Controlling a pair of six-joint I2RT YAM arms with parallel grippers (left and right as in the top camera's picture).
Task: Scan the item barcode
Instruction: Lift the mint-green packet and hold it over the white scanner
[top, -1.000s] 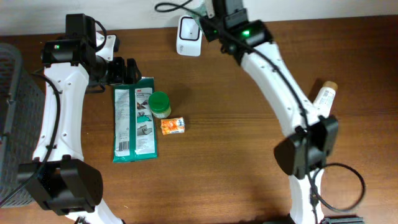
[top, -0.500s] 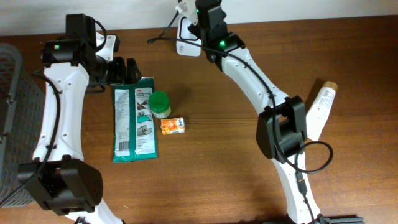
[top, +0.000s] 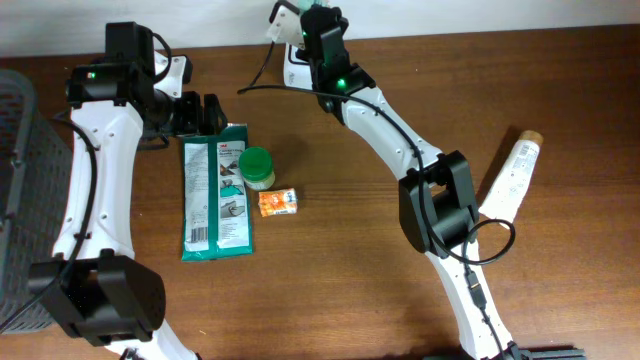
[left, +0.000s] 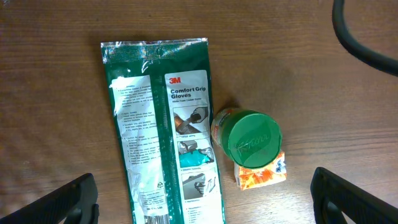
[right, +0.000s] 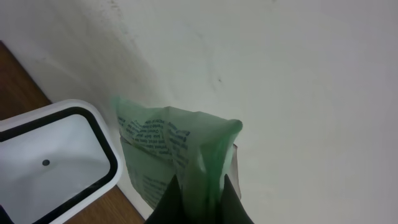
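My right gripper (right: 202, 186) is shut on a thin pale-green printed packet (right: 168, 149), held up against the white wall. The white scanner with a black-rimmed window (right: 50, 162) lies just left of and below it. No barcode shows on the packet. In the overhead view the right gripper (top: 300, 22) holds the packet (top: 282, 17) at the table's back edge, above the scanner (top: 298, 68). My left gripper (top: 200, 115) hangs wide open over the top end of a green gloves packet (left: 165, 124), with nothing between its fingers (left: 68, 199).
A green-lidded jar (top: 257, 166) and a small orange carton (top: 278, 203) sit beside the gloves packet (top: 217, 195). A white bottle (top: 510, 175) lies at the right. A dark mesh basket (top: 15, 150) stands at the left edge. A black cable (left: 360, 31) crosses the left wrist view's corner.
The right arm has swung left along the back edge, carrying the packet to above the scanner. The left arm has not moved.
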